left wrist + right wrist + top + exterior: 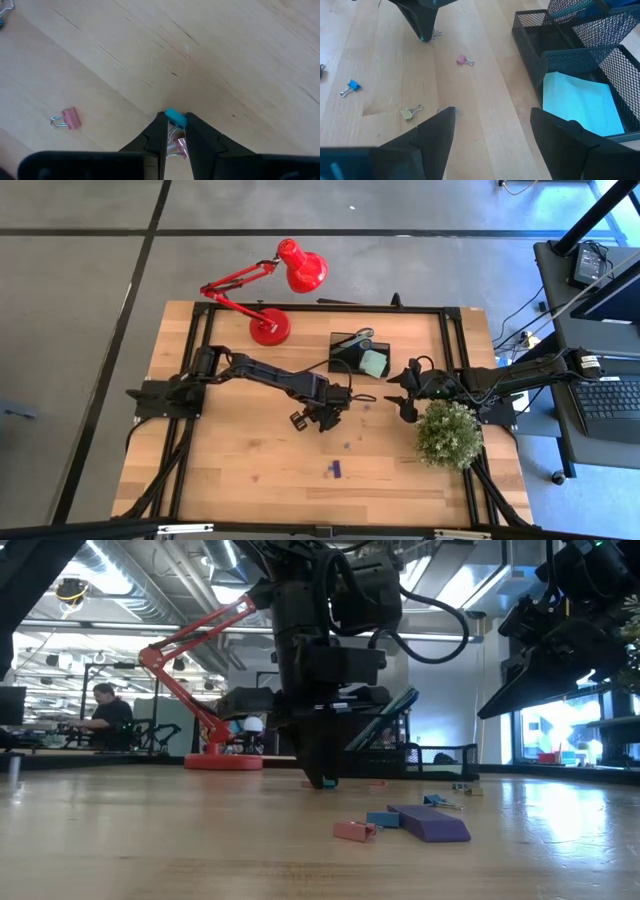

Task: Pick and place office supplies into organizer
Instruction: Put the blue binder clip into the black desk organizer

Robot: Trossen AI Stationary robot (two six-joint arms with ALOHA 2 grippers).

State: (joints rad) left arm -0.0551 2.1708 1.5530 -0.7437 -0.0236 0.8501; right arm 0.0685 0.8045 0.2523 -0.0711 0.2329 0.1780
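Note:
My left gripper (312,423) stands fingers-down on the table's middle, shut on a small blue binder clip (175,116). A pink clip (180,146) shows in the gap behind it. My right gripper (492,115) hovers open near the organizer (352,352), a black mesh box at the far middle of the table. A pale green sticky-note pad (577,102) lies in one of the organizer's compartments. Loose clips rest flat on the wood: pink (462,60), blue (351,86) and yellow-green (409,114). A purple piece (335,469) lies toward the near edge. My left gripper pinches the blue binder clip's body (175,117) between its two fingertips (161,125). It comes from above, pointing down. The low view shows the clip (330,782) at the fingertips, right at the table surface; I cannot tell whether it is lifted.
A red desk lamp (270,325) stands at the far left of the table. A green bushy plant (447,435) sits by the right arm. Another pink clip (70,119) lies beside my left gripper. Bare wood stretches along the near edge.

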